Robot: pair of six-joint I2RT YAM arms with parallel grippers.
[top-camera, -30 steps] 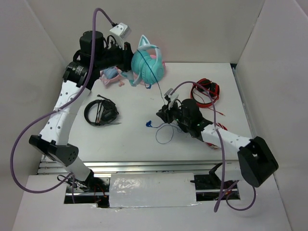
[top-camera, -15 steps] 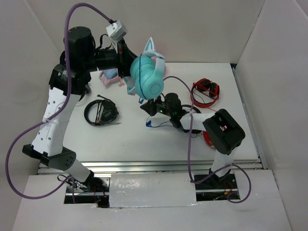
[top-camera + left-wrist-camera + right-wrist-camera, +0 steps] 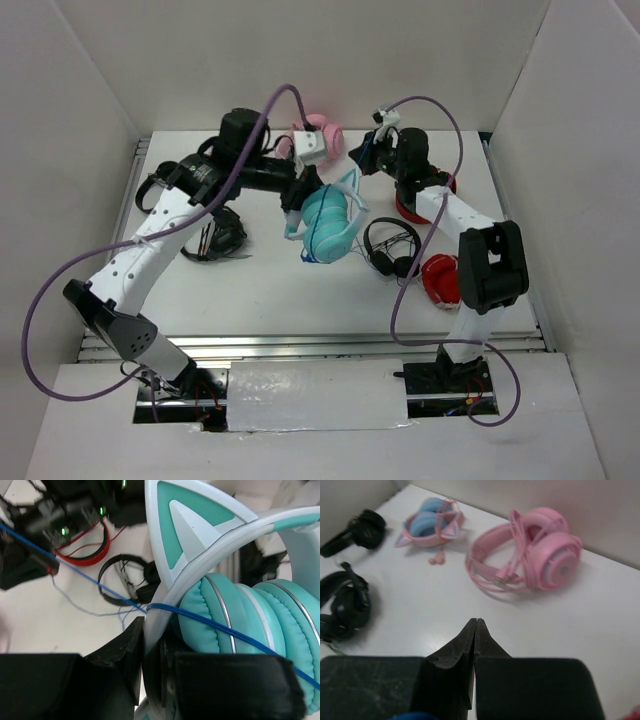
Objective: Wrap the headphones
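Top camera: high, behind both arm bases, looking down over the whole table. Left wrist camera: pressed close against the teal headphones, table well beyond. It shares the black headset and the red pair with the top view. Right wrist camera: low over the table, facing the back wall. It shares the pink pair with the top view.

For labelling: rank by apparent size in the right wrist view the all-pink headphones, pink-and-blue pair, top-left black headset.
1. all-pink headphones
2. pink-and-blue pair
3. top-left black headset, only slightly smaller, nearly a tie with 2
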